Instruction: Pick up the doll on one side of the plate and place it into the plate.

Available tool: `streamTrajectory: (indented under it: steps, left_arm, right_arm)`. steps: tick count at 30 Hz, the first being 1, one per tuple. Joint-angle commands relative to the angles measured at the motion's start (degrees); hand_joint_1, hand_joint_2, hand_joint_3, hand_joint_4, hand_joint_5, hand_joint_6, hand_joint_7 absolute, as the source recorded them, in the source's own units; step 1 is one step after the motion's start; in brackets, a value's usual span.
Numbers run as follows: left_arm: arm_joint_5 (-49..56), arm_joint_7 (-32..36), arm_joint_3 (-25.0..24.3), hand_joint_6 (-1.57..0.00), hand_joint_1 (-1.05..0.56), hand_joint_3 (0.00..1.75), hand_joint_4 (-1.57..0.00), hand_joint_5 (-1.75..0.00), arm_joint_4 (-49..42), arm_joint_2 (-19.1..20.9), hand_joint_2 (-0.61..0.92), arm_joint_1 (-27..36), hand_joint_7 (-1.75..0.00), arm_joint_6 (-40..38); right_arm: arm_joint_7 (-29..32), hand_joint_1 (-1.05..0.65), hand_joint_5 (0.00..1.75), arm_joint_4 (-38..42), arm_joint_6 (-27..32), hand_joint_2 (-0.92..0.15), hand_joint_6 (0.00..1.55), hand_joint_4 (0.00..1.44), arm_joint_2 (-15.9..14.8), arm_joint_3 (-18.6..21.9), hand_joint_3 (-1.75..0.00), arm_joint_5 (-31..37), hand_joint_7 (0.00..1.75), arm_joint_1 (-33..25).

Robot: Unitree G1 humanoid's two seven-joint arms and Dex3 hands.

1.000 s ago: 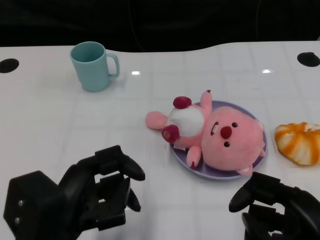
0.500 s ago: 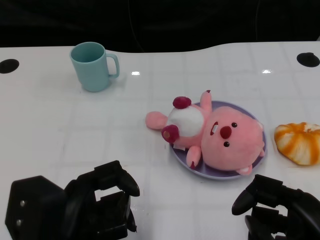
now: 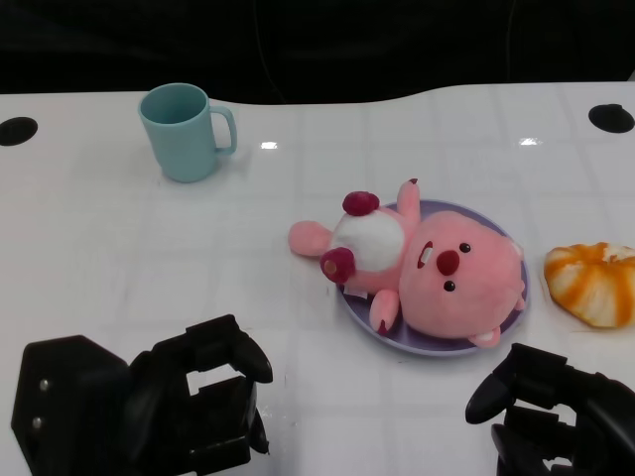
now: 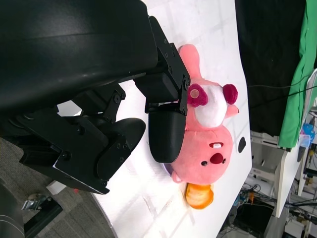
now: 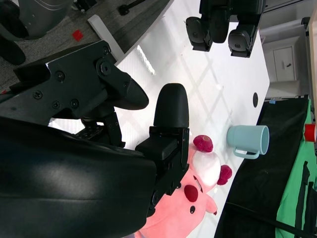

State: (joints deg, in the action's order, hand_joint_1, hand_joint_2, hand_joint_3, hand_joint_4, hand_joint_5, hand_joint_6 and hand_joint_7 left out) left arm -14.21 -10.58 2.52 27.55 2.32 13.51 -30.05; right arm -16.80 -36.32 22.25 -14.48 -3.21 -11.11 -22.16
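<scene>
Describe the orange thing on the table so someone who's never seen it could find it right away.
Start at the purple plate holding the pink doll on the white table. Beside the plate, away from the teal mug, lies a rounded orange object with white stripes, the only orange item.

Looks like a robotics lab or test room: white bench (image 3: 119, 248) with black cable holes, black backdrop behind, green curtain (image 4: 297, 84) to one side, trailing cables and white shelving (image 4: 270, 148) past the bench edge, grey carpeted floor (image 5: 59, 25) with scattered gear.
</scene>
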Motion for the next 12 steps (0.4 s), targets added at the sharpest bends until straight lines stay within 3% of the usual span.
streamTrajectory:
  steps: [1,12]
  left_arm:
    - [-0.48,-0.12,-0.25,-0.78,-0.03,1.32,-0.88,-1.75,-0.17,0.86,0.50,-0.37,-1.59,-0.28]
    - [0.00,-0.36,0.38,-0.78,-0.04,1.34,-0.88,-1.75,-0.47,1.52,0.49,-0.75,-1.61,-0.01]
  right_arm:
    - [0.09,-0.08,1.75,-0.20,0.01,-0.67,0.49,0.65,-0.68,0.64,-1.05,0.14,1.42,-0.10]
    - [-0.70,-0.08,1.75,0.41,-0.70,-0.67,0.48,0.63,-0.81,1.09,-1.04,0.15,1.42,0.14]
